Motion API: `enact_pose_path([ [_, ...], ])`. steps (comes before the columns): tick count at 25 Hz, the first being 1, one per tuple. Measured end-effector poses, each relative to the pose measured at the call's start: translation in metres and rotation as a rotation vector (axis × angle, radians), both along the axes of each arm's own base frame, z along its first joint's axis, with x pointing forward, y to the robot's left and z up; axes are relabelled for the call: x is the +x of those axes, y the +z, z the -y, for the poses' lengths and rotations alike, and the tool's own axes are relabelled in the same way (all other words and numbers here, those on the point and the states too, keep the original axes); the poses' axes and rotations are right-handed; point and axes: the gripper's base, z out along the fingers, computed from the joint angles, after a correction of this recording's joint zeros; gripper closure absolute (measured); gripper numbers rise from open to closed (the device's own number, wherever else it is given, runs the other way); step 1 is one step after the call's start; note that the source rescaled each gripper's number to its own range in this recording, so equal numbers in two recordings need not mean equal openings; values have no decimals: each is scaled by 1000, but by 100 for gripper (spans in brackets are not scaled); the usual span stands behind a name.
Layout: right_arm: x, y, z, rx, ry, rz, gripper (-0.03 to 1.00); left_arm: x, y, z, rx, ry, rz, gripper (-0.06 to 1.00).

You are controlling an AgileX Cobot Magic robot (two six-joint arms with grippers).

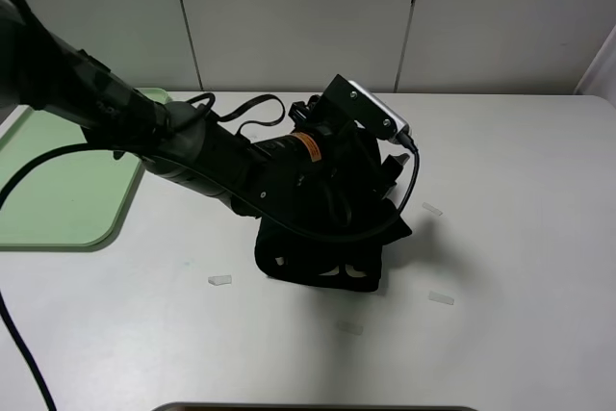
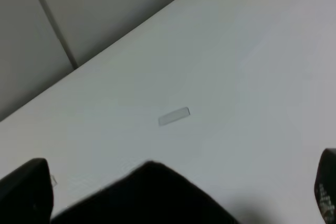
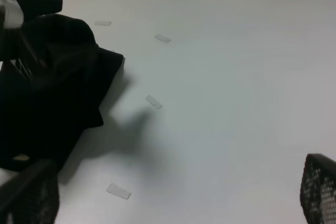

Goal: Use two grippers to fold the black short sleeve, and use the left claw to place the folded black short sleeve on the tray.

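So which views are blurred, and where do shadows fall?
Left wrist view: soft all over, shirt a featureless black mass. Right wrist view: sharper, a grey shadow spreads on the table beside the shirt. Exterior high view: clearest, shadow right of the shirt.

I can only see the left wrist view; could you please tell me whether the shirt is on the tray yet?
Observer: No. The black short sleeve lies bunched on the white table, apart from the tray.
Operator: Where is the tray, please?
Observer: At the table's left edge in the high view.
Operator: And the right gripper?
Observer: The right gripper is open, with the shirt off to one side of it.
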Motion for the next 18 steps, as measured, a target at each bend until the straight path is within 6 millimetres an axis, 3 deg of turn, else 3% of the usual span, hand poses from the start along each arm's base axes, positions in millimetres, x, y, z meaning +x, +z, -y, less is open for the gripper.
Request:
enact_pose_path([
  [8, 0, 0, 0, 0, 0, 0, -3, 7, -19, 6, 42, -27, 101, -5],
  [18, 0, 0, 0, 0, 0, 0, -3, 25, -43, 11, -40, 39, 30, -5],
])
